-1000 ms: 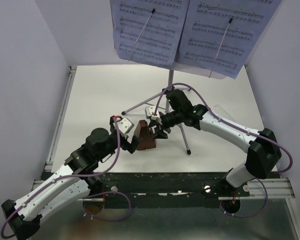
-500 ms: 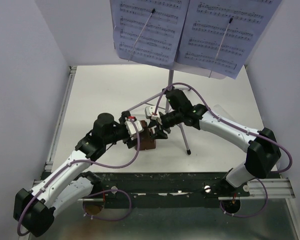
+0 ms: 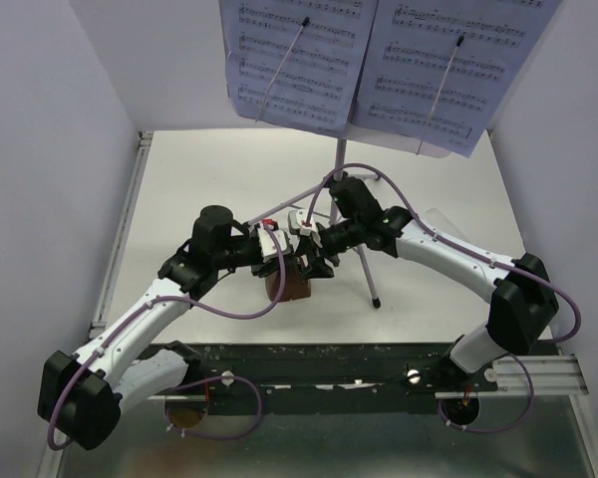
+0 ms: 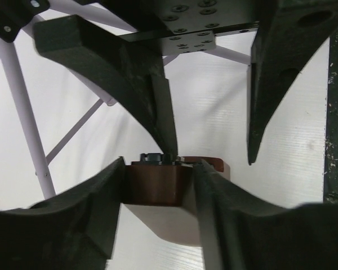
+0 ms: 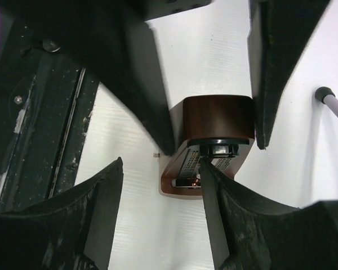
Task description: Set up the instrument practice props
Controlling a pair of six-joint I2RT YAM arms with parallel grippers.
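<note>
Where the metronome (image 3: 285,287) stands: upright on the table (image 3: 199,189), near its middle, just left of the near leg of the music stand (image 3: 340,154).
Far end: sheet-music pages (image 3: 299,60) lie spread across the music stand's desk.
State of left claw (image 4: 159,166): partly closed, its fingers (image 4: 101,202) lying against both flanks of the metronome's upper body; it looks like a grip.
State of right claw (image 5: 160,163): partly open with part of the metronome between its fingers; one tip sits at the metronome's black cap (image 5: 217,149), and whether it touches I cannot tell.
Risk, slip: the flanks narrow toward the top, so a squeeze this high may let the body slide out downward.
Risk, clash: both claws crowd one small prop; a lift by the left claw could catch the right claw's finger and tip the metronome.
Risk, stand: the tripod leg (image 5: 333,102) runs just right of the metronome; a sideways sweep could knock it and bring the pages down.
Overhead view alone: shows the stand, the pages and both arms, but the claws hide most of the metronome.
Left wrist view alone: shows finger contact on both flanks.
Right wrist view alone: shows the scale face, the cap and the leg's rubber foot.
</note>
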